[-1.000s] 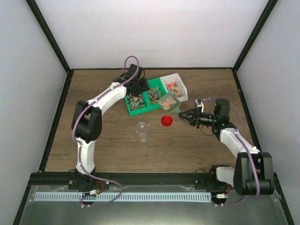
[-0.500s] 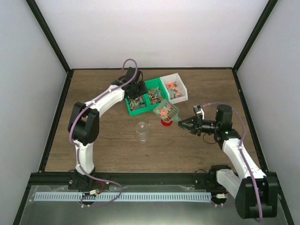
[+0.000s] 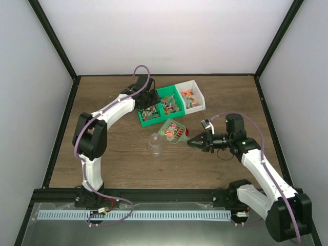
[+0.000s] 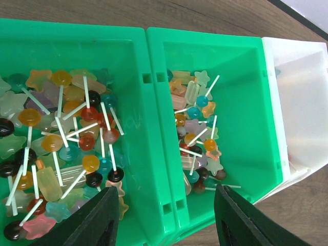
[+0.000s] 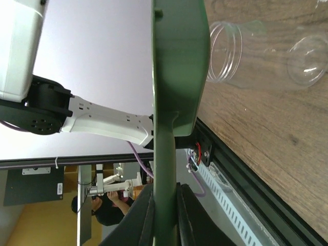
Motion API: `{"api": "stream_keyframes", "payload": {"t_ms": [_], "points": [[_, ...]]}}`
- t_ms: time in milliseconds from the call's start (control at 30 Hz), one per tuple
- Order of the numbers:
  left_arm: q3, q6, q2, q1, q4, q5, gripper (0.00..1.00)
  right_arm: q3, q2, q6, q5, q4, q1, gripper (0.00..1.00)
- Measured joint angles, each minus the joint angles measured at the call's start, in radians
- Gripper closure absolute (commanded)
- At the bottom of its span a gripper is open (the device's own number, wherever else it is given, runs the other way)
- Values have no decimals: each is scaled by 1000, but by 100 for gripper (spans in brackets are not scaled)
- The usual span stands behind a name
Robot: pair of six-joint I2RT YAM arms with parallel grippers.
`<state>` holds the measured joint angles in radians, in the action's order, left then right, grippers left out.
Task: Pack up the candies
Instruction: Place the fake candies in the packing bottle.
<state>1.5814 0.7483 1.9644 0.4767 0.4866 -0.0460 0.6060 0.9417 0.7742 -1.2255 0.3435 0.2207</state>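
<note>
Right gripper (image 3: 197, 143), near right, pinched narrow on the handle of the one green scoop (image 3: 170, 128), which carries a load of candies (image 3: 175, 131) just right of the one clear jar (image 3: 155, 144), standing upright and open-mouthed. Risk: the scoop looks wider than the jar mouth, so an early or fast tip would scatter candies on the table (image 3: 118, 154), and its rim could topple the light jar. Farther back are three stocked bins, two green bins (image 4: 154, 128) and one white bin (image 4: 271, 102), candies uncountable; the left gripper (image 4: 169, 218) hangs half-spread and empty over the green pair.
</note>
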Motion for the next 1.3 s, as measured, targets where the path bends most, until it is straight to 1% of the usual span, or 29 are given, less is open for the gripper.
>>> {"api": "stream_keyframes", "payload": {"t_ms": [167, 333, 533, 733, 1133, 1300], "points": [[-5, -19, -2, -3, 0, 5, 48, 13, 1, -19, 53, 58, 62, 99], [-19, -24, -4, -12, -1, 11, 48, 70, 16, -68, 127, 138, 102, 99], [-25, -24, -5, -21, -3, 11, 48, 109, 29, -129, 192, 204, 109, 99], [-26, -24, -5, -23, -3, 12, 48, 139, 55, -174, 254, 272, 143, 99], [-53, -24, -27, -35, -18, 14, 48, 254, 114, -245, 348, 378, 172, 99], [-71, -24, -37, -36, -23, 14, 48, 263, 138, -280, 373, 405, 180, 99]]}}
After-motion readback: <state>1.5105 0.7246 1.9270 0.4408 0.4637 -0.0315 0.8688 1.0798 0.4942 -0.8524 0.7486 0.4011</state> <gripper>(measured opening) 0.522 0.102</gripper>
